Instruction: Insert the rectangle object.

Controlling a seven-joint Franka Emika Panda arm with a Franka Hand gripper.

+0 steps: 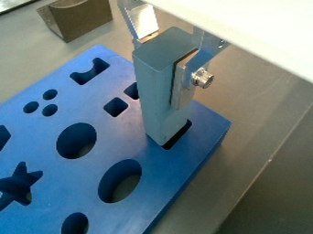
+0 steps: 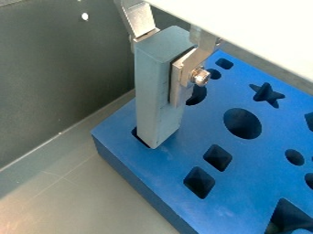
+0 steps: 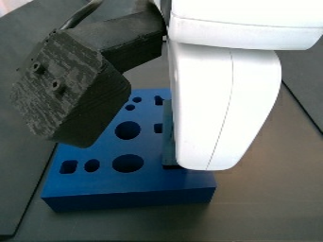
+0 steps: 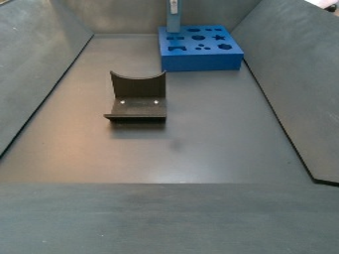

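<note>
The rectangle object [image 1: 163, 96] is a slim light-blue bar. It stands upright with its lower end just above a rectangular hole at a corner of the dark-blue board [image 1: 73, 174]. It also shows in the other wrist view [image 2: 156, 96], above the board [image 2: 232, 174]. My gripper [image 1: 166, 59] is shut on the bar's upper end, with one silver finger [image 1: 188, 78] flat against its side and the other behind its top. In a side view the bar [image 4: 173, 17] is over the board [image 4: 199, 50] at the far end of the bin.
The fixture [image 4: 135, 99] stands on the floor in the middle of the bin. Grey sloping walls [image 4: 284, 109] surround the floor. In a side view a white arm housing [image 3: 228, 85] hides much of the board [image 3: 113, 184]. The board has several other shaped holes.
</note>
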